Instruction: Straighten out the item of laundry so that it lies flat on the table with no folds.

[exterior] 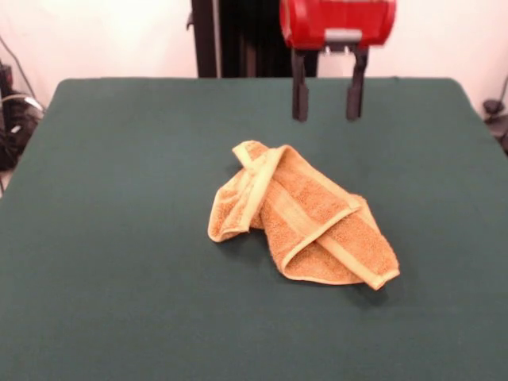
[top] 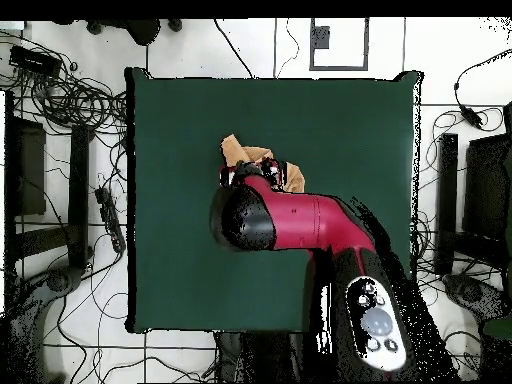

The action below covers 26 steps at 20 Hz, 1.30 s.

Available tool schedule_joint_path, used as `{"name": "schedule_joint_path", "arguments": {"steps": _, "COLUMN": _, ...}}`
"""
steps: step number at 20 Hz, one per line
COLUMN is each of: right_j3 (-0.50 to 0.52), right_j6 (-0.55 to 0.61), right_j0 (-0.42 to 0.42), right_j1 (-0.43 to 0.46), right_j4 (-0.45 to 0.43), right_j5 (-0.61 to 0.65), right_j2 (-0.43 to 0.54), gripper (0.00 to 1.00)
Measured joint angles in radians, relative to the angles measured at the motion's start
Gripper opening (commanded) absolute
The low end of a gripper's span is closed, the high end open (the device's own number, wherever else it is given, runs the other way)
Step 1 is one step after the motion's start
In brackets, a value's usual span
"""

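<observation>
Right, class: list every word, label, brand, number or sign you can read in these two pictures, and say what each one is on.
None can be read.
The towel and the table show no writing.
The gripper has a grey plate, but no text shows on it.
The arm carries round buttons near its base; any marks on them are too small to read.

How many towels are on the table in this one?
1. A single crumpled towel lies near the middle of the green table, in front of the open tool; the arm hides most of it from overhead.
</observation>
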Motion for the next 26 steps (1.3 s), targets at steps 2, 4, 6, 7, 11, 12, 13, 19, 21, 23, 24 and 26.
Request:
{"name": "schedule_joint_path", "arguments": {"steps": 2, "right_j3": -0.043, "right_j6": 0.0, "right_j0": 0.005, "right_j1": 0.045, "right_j4": 0.0, "right_j5": 0.0, "right_j2": 0.0, "gripper": 1.0}}
{"name": "schedule_joint_path", "arguments": {"steps": 4, "right_j3": -0.092, "right_j6": 0.0, "right_j0": 0.009, "right_j1": 0.096, "right_j4": 0.0, "right_j5": 0.0, "right_j2": 0.0, "gripper": 1.0}}
{"name": "schedule_joint_path", "arguments": {"steps": 6, "right_j3": -0.128, "right_j6": 0.0, "right_j0": 0.013, "right_j1": 0.137, "right_j4": 0.0, "right_j5": 0.0, "right_j2": 0.0, "gripper": 1.0}}
{"name": "schedule_joint_path", "arguments": {"steps": 7, "right_j3": -0.141, "right_j6": 0.0, "right_j0": 0.015, "right_j1": 0.152, "right_j4": 0.0, "right_j5": 0.0, "right_j2": 0.0, "gripper": 1.0}}
{"name": "schedule_joint_path", "arguments": {"steps": 11, "right_j3": -0.188, "right_j6": 0.0, "right_j0": 0.015, "right_j1": 0.208, "right_j4": 0.0, "right_j5": 0.0, "right_j2": 0.001, "gripper": 1.0}}
{"name": "schedule_joint_path", "arguments": {"steps": 12, "right_j3": -0.198, "right_j6": 0.0, "right_j0": 0.015, "right_j1": 0.219, "right_j4": 0.0, "right_j5": 0.0, "right_j2": 0.002, "gripper": 1.0}}
{"name": "schedule_joint_path", "arguments": {"steps": 13, "right_j3": -0.202, "right_j6": 0.0, "right_j0": 0.015, "right_j1": 0.224, "right_j4": 0.0, "right_j5": 0.0, "right_j2": 0.002, "gripper": 1.0}}
{"name": "schedule_joint_path", "arguments": {"steps": 19, "right_j3": -0.211, "right_j6": 0.0, "right_j0": -0.008, "right_j1": 0.252, "right_j4": 0.006, "right_j5": 0.0, "right_j2": 0.03, "gripper": 1.0}}
{"name": "schedule_joint_path", "arguments": {"steps": 21, "right_j3": -0.213, "right_j6": 0.0, "right_j0": -0.027, "right_j1": 0.266, "right_j4": 0.009, "right_j5": 0.0, "right_j2": 0.054, "gripper": 1.0}}
{"name": "schedule_joint_path", "arguments": {"steps": 23, "right_j3": -0.219, "right_j6": 0.0, "right_j0": -0.047, "right_j1": 0.286, "right_j4": 0.01, "right_j5": 0.0, "right_j2": 0.079, "gripper": 1.0}}
{"name": "schedule_joint_path", "arguments": {"steps": 24, "right_j3": -0.226, "right_j6": 0.0, "right_j0": -0.065, "right_j1": 0.306, "right_j4": 0.01, "right_j5": 0.0, "right_j2": 0.102, "gripper": 1.0}}
{"name": "schedule_joint_path", "arguments": {"steps": 26, "right_j3": -0.239, "right_j6": 0.0, "right_j0": -0.093, "right_j1": 0.341, "right_j4": 0.009, "right_j5": 0.0, "right_j2": 0.137, "gripper": 1.0}}
